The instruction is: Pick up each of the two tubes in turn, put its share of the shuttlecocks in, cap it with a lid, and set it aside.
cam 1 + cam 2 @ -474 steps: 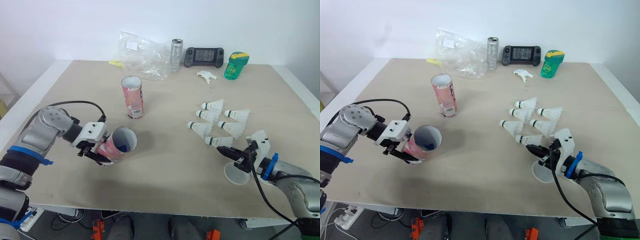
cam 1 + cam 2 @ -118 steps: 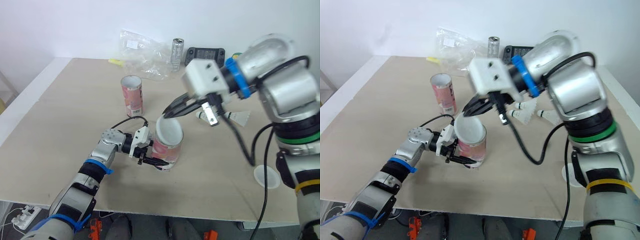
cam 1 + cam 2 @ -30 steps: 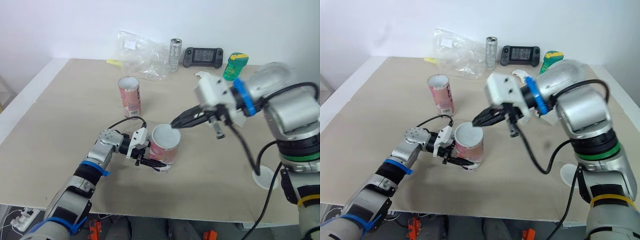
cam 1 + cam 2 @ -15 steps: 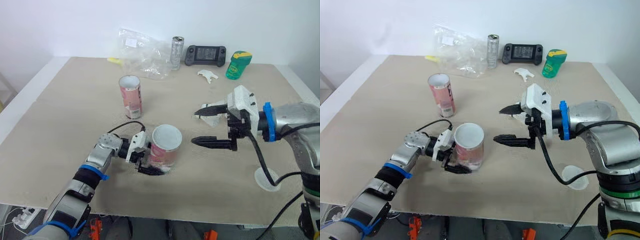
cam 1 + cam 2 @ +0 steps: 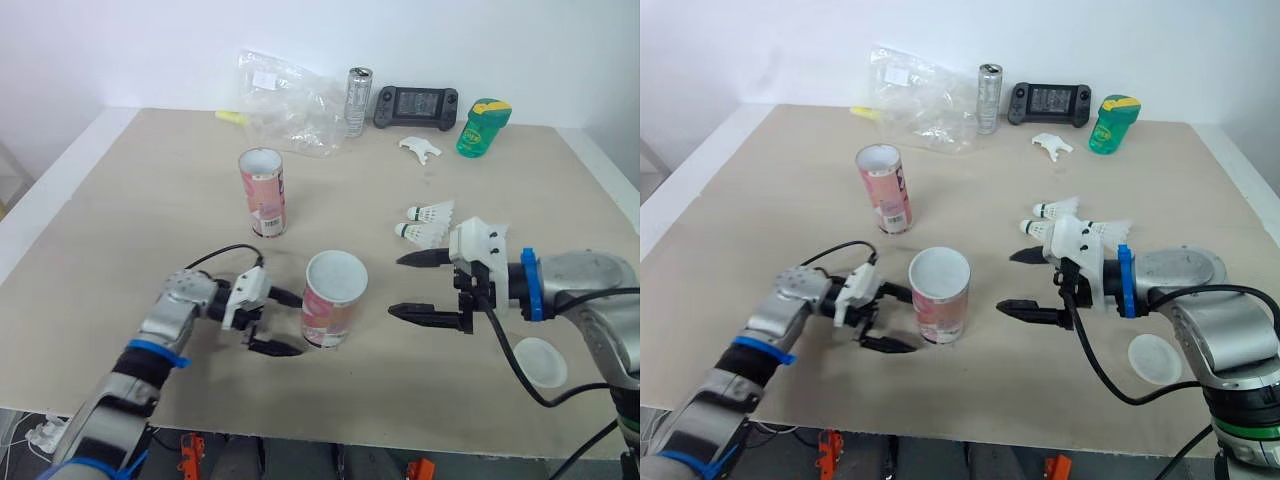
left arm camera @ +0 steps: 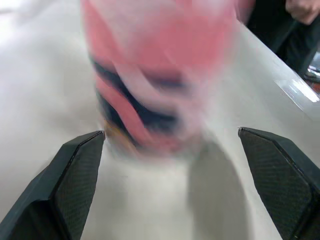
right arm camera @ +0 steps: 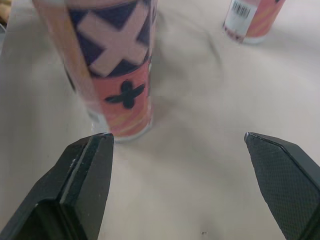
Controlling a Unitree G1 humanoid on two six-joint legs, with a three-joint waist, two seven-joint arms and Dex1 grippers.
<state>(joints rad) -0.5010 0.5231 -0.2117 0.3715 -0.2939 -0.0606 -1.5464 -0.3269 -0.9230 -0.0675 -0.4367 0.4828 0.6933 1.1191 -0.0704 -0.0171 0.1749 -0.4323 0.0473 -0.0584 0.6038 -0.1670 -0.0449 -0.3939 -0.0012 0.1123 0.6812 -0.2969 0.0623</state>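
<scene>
Nearest, at 4 o'clock of the near tube [image 5: 335, 310]: loose lid [image 5: 540, 362], flat on the counter [image 5: 150, 200]. Left jaws just at its 9 o'clock, right jaws at 3 o'clock, both spread wide, holding nothing, neither closed on the upright tube. Farther: shuttlecocks [image 5: 435, 211] at 2 o'clock, open second tube [image 5: 263, 192] at 11.

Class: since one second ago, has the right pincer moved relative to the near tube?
Yes. The right pincer, open, has drawn back rightward, off the top of the near tube.
</scene>
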